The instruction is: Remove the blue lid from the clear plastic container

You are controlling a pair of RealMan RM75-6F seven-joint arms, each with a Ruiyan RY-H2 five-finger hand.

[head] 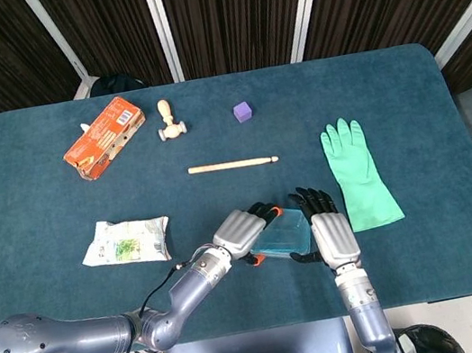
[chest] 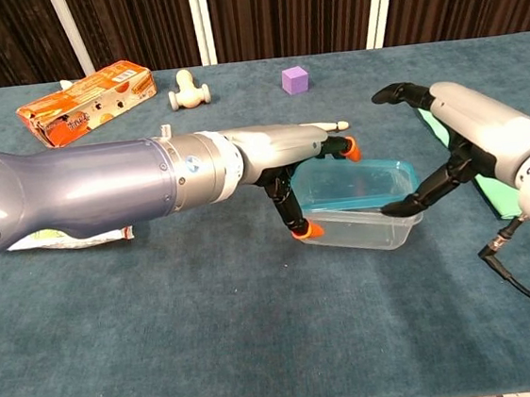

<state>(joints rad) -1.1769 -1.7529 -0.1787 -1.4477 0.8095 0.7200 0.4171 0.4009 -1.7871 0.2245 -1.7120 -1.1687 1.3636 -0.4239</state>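
Note:
The clear plastic container (chest: 368,227) with its blue lid (chest: 354,183) sits near the table's front edge, seen too in the head view as the container (head: 283,234). My left hand (chest: 285,163) grips its left end, one orange-tipped finger over the lid's back edge and the thumb low on the front wall. My right hand (chest: 458,140) is at the right end: its thumb touches the front right corner under the lid's rim, and its other fingers arch apart above the lid. In the head view the left hand (head: 243,228) and right hand (head: 328,231) flank the container.
A green glove (head: 359,173) lies just right of the right hand. A wooden stick (head: 232,164) lies behind the container. Further back are an orange box (head: 103,138), a wooden toy (head: 170,122) and a purple cube (head: 243,111). A snack packet (head: 127,240) lies at the left.

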